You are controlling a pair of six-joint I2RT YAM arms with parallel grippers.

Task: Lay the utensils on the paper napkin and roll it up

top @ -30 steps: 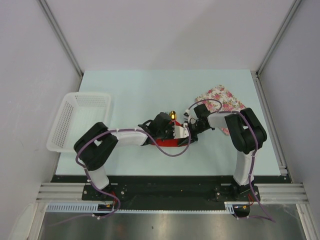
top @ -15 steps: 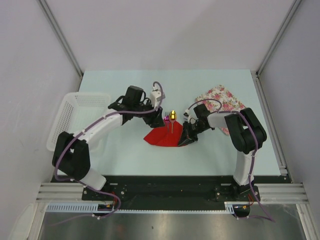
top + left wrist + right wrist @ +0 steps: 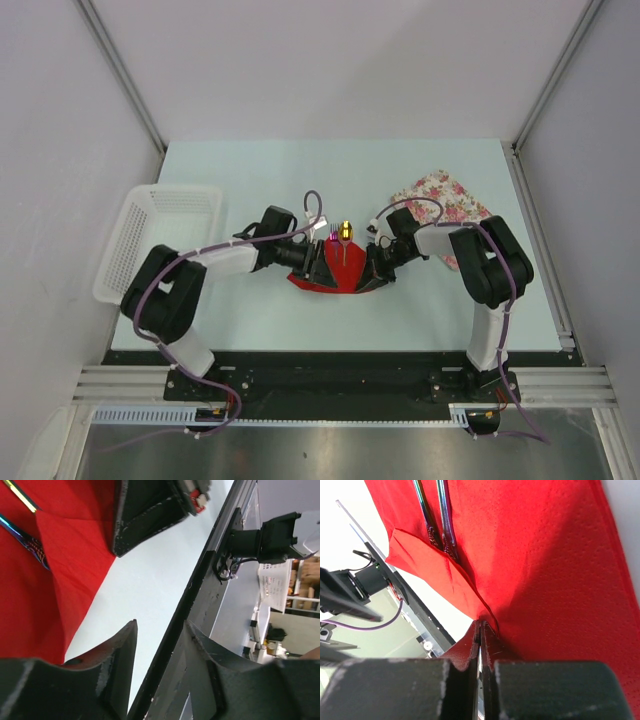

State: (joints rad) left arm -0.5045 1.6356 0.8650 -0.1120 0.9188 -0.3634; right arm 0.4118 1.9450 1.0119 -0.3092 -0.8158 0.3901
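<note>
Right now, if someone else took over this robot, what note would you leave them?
Left gripper: open, holding nothing, at the napkin's left edge.
Right gripper: shut on the napkin's right edge.
Fork and spoon: side by side on the napkin, near corner folded over their handles.
Done: the placing.
Left: rolling the napkin up.

Robot lab test cell. Pale bench (image 3: 300, 180) boxed in by plain grey panels (image 3: 330, 60) on aluminium posts (image 3: 120, 75). Black base plate (image 3: 340, 372), extrusion rail (image 3: 120, 385), slotted cable duct (image 3: 150, 413) lower left. Cluttered shelves (image 3: 302, 587) at the right edge of the left wrist view.
</note>
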